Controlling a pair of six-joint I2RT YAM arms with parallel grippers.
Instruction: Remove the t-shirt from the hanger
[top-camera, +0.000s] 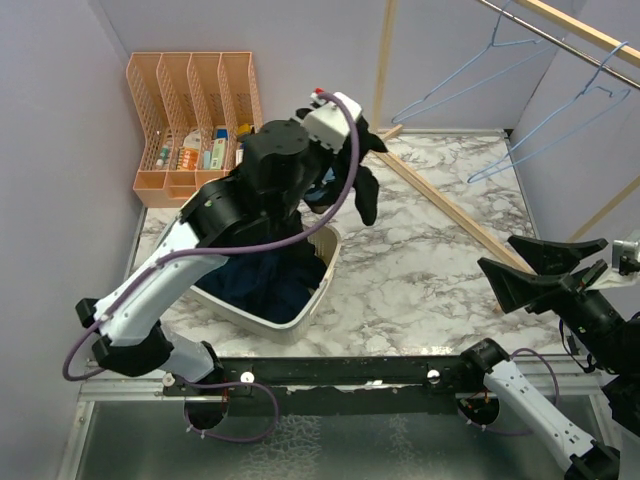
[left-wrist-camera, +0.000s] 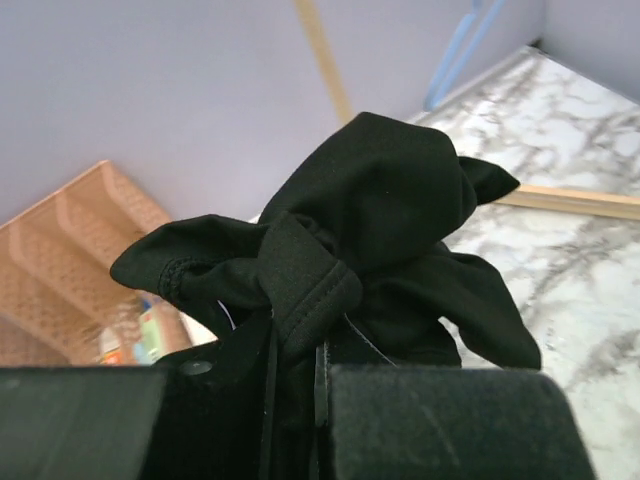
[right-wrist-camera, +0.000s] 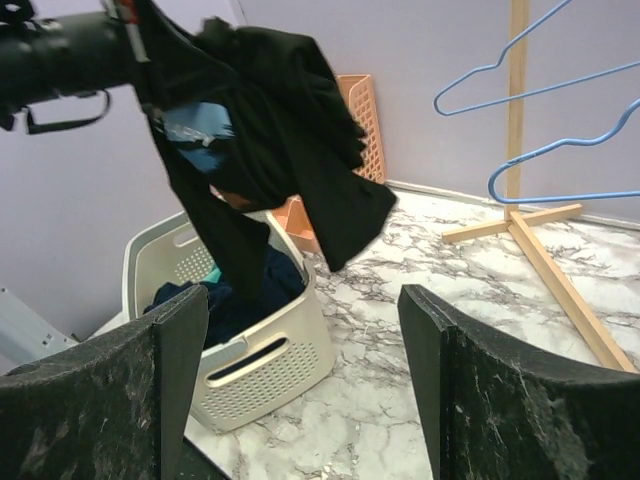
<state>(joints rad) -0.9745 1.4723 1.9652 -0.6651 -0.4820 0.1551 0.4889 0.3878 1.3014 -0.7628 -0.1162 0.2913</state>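
The marble surface (top-camera: 420, 250) spreads under both of your arms. On it, ahead of your right pincer (top-camera: 505, 258) and a little to its right, stands the wooden rack (right-wrist-camera: 517, 110). Its base strips run along the surface toward that pincer.

The white basket (top-camera: 332, 250) sits directly below your left pincer (left-wrist-camera: 296, 400) and ahead-left of the right one. Dark clothes (right-wrist-camera: 240, 300) are heaped inside it.

The t-shirt (right-wrist-camera: 280, 130) is black and bunched. It is up in the air in your left pincer, above the basket, and its loose end drapes down on the side nearer your right pincer. It does not touch the surface. From the left wrist you see a thick fold of it pinched between the fingers (left-wrist-camera: 450, 420), with the rest piled up just beyond them. A pale blue patch shows among the folds in the right wrist view, and you cannot tell what it is.

The orange organizer (top-camera: 190, 110) stands against the wall, beyond your left pincer and to its left.

Two blue hangers (right-wrist-camera: 570, 199) hang at the rack, high and to the right of your right pincer, well apart from the t-shirt.

Your left pincer is clamped on the t-shirt. Your right pincer has its fingers spread wide apart, high over the near right of the surface and facing the basket.
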